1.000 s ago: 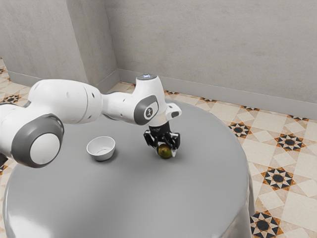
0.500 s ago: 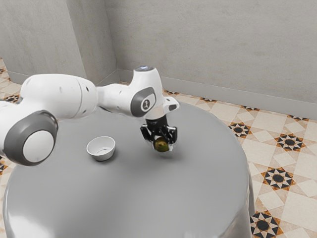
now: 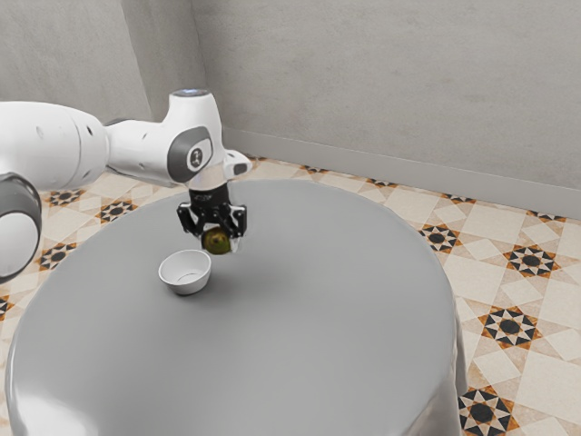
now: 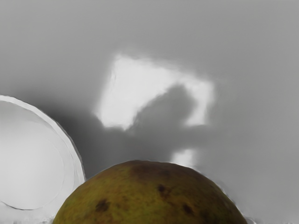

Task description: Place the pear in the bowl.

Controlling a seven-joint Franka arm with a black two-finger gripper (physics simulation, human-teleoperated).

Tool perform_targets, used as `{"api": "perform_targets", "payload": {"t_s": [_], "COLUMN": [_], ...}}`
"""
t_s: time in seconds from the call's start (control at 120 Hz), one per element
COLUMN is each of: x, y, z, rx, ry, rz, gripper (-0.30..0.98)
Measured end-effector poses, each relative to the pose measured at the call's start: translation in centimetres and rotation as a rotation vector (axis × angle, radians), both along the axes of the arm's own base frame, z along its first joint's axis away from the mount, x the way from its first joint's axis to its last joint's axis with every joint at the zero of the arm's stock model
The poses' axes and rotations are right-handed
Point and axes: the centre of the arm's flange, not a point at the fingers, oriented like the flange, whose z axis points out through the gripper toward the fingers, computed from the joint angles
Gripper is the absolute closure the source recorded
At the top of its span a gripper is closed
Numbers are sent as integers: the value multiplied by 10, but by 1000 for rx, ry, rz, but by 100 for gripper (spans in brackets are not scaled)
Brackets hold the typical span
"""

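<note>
My black gripper [image 3: 216, 240] is shut on the pear [image 3: 216, 241], holding it above the table, up and to the right of the bowl in the exterior view. The white bowl [image 3: 185, 273] stands upright on the table. In the wrist view the brownish-green pear [image 4: 149, 196] is large and close under the hand, with part of the bowl [image 4: 32, 158] beside it. The fingertips are partly hidden by the pear.
The round table [image 3: 300, 336] has a smooth grey cover. A plain grey wall [image 3: 390, 82] rises behind it, and patterned floor tiles [image 3: 508, 327] surround the table.
The arm has lifted the pear and carried it toward the exterior view's left, close to the bowl. The bowl has stayed where it was.
</note>
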Motion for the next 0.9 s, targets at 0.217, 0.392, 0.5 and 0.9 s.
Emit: {"api": "perform_targets", "payload": {"t_s": [0.217,0.392,0.5,0.9], "x": [-27,-30,-30,-20], "y": [51,74,81,79], "z": [-7,-16,-29,-44], "rx": [25,32,35,42], "ry": [62,82,100,110], "rz": [78,110,119,101], "gripper": [28,28,28,26]}}
